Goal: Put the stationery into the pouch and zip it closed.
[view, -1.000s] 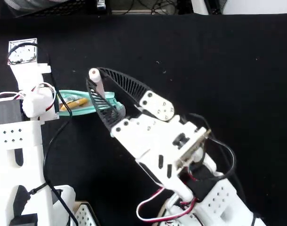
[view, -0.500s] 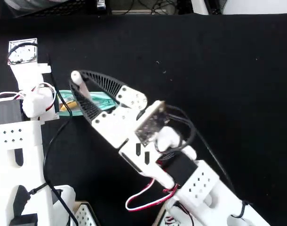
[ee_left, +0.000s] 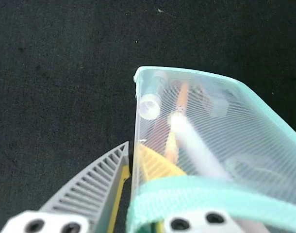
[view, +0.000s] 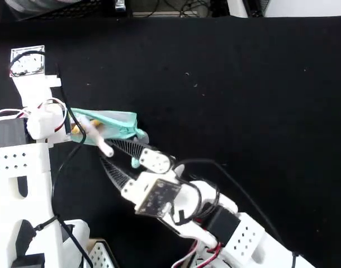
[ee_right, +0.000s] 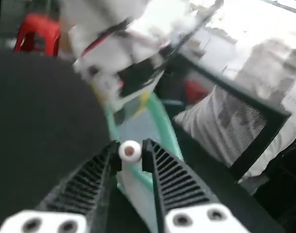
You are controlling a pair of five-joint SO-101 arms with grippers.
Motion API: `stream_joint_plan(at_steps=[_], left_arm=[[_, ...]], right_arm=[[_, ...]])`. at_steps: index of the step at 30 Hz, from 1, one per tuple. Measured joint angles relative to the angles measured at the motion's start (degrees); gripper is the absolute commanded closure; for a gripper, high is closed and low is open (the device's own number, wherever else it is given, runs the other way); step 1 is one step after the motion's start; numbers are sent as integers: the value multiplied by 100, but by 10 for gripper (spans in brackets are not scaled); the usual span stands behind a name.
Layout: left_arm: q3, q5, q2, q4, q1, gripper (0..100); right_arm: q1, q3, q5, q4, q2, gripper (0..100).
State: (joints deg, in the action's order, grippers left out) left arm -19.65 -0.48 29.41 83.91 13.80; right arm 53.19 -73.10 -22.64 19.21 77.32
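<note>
Pouch [view: 115, 123], teal-trimmed, translucent: at the left of the black surface [view: 249, 84], just beside the white left arm [view: 25, 151]. Pinched at one end by the left gripper [ee_left: 133, 154]. Fingers closed on the pouch wall: grey ribbed one [ee_left: 92, 191] outside, yellow one [ee_left: 155, 167] behind the wall, per left wrist view. Seen through the wall: orange pencil [ee_left: 181, 99], short white-capped cylinder [ee_left: 150, 105], and white pen [ee_left: 196, 148] running in among them.

Further right, high view: pen slanted, far end over the pouch's left end, near end loose between the right gripper's opening fingers. Black ribbed fingers [view: 131, 148] nearly closed, loose around the pen barrel. Same in right wrist view: round pen end between the two fingers, teal pouch rim just beyond, left arm's white body behind that. Right arm [view: 215, 223] stretching off toward the lower right of the surface.
</note>
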Motion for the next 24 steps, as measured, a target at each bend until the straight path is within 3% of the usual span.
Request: stream_joint_plan(at_steps=[15,24], left_arm=[[0,0,0,0,0,970],[0,0,0,0,0,970]], right_arm=[[26,1873,580,1046,-1152,861],[-1398,2321,756,3420,-308,856]])
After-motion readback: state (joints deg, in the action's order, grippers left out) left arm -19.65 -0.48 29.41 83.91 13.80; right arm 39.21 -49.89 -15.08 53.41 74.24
